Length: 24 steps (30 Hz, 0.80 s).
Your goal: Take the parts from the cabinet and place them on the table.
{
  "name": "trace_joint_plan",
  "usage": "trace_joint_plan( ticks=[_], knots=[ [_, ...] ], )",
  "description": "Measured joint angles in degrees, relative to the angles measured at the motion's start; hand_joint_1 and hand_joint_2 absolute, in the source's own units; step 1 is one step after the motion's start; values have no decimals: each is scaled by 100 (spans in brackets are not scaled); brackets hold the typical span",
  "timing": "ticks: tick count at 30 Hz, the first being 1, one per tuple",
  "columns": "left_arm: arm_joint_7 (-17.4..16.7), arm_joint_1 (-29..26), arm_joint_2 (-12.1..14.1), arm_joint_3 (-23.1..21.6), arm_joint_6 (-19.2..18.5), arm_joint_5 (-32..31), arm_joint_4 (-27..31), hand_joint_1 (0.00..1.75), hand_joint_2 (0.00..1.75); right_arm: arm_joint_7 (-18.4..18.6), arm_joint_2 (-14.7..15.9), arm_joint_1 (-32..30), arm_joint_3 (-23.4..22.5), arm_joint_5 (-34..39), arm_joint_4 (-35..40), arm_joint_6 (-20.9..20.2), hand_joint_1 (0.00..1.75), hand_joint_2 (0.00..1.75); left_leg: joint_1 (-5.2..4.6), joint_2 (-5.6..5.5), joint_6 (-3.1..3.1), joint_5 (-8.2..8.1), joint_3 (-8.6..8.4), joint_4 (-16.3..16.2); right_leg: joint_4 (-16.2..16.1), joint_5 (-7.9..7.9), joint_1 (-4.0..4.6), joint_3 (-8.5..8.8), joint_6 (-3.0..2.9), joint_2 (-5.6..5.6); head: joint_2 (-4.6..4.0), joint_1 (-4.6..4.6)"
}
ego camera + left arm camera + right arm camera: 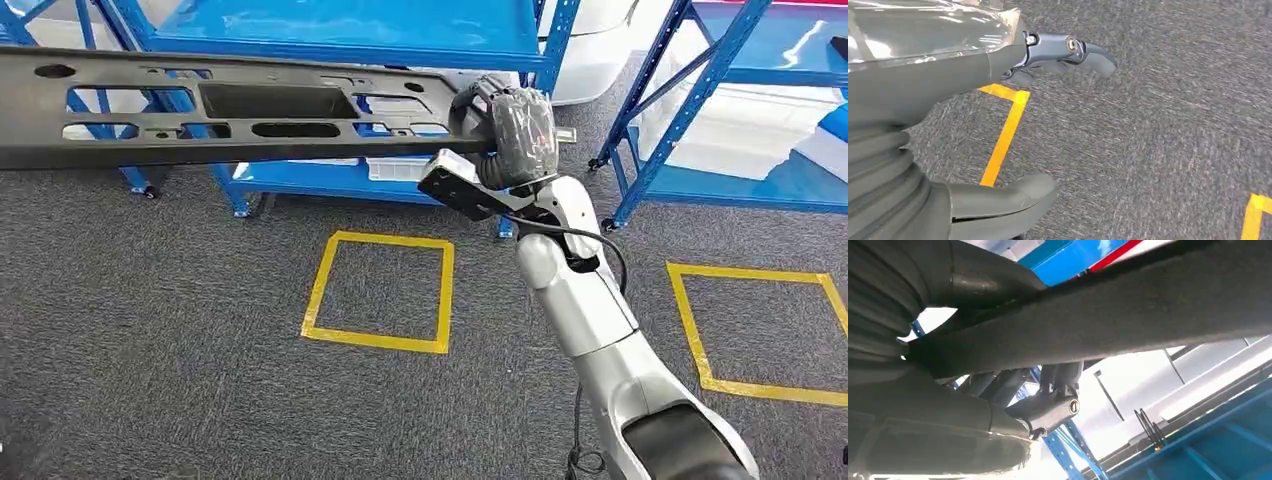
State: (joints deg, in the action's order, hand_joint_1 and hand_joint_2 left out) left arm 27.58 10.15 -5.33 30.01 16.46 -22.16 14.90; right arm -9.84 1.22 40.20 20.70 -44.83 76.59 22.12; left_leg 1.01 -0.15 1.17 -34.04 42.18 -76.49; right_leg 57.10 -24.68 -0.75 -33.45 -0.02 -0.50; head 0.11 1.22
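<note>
Fingers (1058, 377) of right hand (510, 130) grip black part (230, 110); left hand (973, 75) empty, spread; grey carpet (150, 300), blue racks (700, 80).

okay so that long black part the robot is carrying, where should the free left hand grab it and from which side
Probably the long lower rail of the black part, well left of the right hand that grips its end. The part hangs level and long, so a second hold far along it should balance it. Come from below with the left hand, fingers curling over the plain solid edge rather than into the cutouts.
</note>
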Motion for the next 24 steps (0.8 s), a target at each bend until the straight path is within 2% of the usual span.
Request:
trace_joint_plan(
  ticks=[1,3,4,5,6,8,9,10,11,12,13,14,15,16,17,18,19,20,21,23,24],
  knots=[
    [2,-2,7,0,2,0,-2,0,175,0,0,2,4,7,-15,2,175,175,32,3,21,171,-124,223,8,8,-12,-9,13,1,0,-2],
    [9,2,22,0,2,2,0,0,175,-2,2,11,11,18,-39,5,175,175,90,8,67,644,-658,1174,63,8,-37,-30,24,6,0,0],
    [13,4,24,0,2,2,-2,0,175,-7,0,23,15,20,-42,4,175,175,121,-2,92,706,-843,1561,106,-8,-20,-60,56,8,0,0],
    [15,12,15,0,2,2,-2,0,175,-9,4,43,17,20,-46,7,175,175,70,-12,78,654,-887,1680,174,-7,42,-132,115,20,0,-22],
    [13,12,17,0,4,2,-4,0,175,-7,4,55,28,3,-55,7,175,175,66,-16,-8,661,-825,1641,155,28,42,-166,165,23,0,7],
    [7,1,22,2,22,2,-4,0,175,28,9,66,52,-124,-90,20,175,175,18,-38,-81,703,-776,1652,134,69,43,-177,231,5,0,13],
    [2,4,22,2,24,2,-4,0,175,44,11,75,68,-166,-107,24,175,175,17,-42,-161,756,-772,1705,140,77,58,-201,260,-4,0,6],
    [0,10,22,2,24,4,-4,0,175,59,11,81,79,-181,-127,26,175,175,27,-50,-231,803,-780,1740,249,-34,5,-296,260,0,0,11],
    [-2,18,26,2,24,9,-4,0,175,63,11,96,87,-192,-140,26,175,175,24,-66,-270,827,-755,1748,462,-183,20,-388,233,12,0,15],
    [-4,26,37,2,24,11,-4,0,175,63,11,128,101,-199,-164,26,175,175,16,-77,-308,853,-713,1746,1007,-447,3,-614,204,16,0,17],
    [-9,26,37,2,20,17,-4,0,175,63,11,136,118,-199,-186,24,175,175,8,-86,-333,872,-682,1745,1482,-636,-1,-808,199,19,0,20],
    [-15,25,39,2,18,33,-4,0,175,68,11,135,133,-199,-210,22,175,175,2,-111,-338,891,-652,1743,1884,-770,6,-956,214,24,0,20],
    [-20,24,42,2,18,48,-4,0,175,79,11,135,146,-199,-234,20,175,175,-2,-140,-335,910,-632,1740,2003,-788,4,-971,250,28,0,20],
    [-20,24,42,2,18,52,-6,0,175,92,11,135,155,-199,-260,18,175,175,-3,-179,-327,929,-618,1739,1836,-728,1,-840,283,28,0,20],
    [-24,24,46,2,17,57,-6,0,175,98,17,141,160,-197,-280,18,175,175,-3,-227,-308,942,-613,1737,1383,-569,1,-551,325,34,0,20],
    [-26,24,46,4,17,59,-6,0,175,107,17,158,162,-199,-297,18,175,175,-2,-271,-288,955,-613,1735,792,-376,-1,-206,356,69,0,22],
    [-28,27,44,4,17,59,-6,0,175,107,17,178,168,-199,-302,20,175,175,-1,-308,-268,967,-610,1733,271,-255,-27,74,359,184,0,22],
    [-28,31,46,2,17,59,-6,0,175,107,17,200,175,-197,-315,18,175,175,-26,-320,-224,992,-574,1734,141,-333,-13,170,324,313,0,20],
    [-28,38,50,4,18,61,-6,0,175,105,15,210,186,-197,-321,20,175,175,-23,-343,-186,1022,-543,1732,131,-293,10,135,283,265,0,15],
    [-31,29,50,4,17,61,-6,0,175,105,4,207,210,-197,-337,20,175,175,5,-407,-112,1070,-533,1766,154,-280,60,113,250,219,0,18],
    [-33,24,55,4,20,63,-9,0,175,114,0,212,214,-197,-345,20,175,175,-7,-452,-69,1097,-520,1774,124,-238,8,120,186,162,0,13]
  ],
)
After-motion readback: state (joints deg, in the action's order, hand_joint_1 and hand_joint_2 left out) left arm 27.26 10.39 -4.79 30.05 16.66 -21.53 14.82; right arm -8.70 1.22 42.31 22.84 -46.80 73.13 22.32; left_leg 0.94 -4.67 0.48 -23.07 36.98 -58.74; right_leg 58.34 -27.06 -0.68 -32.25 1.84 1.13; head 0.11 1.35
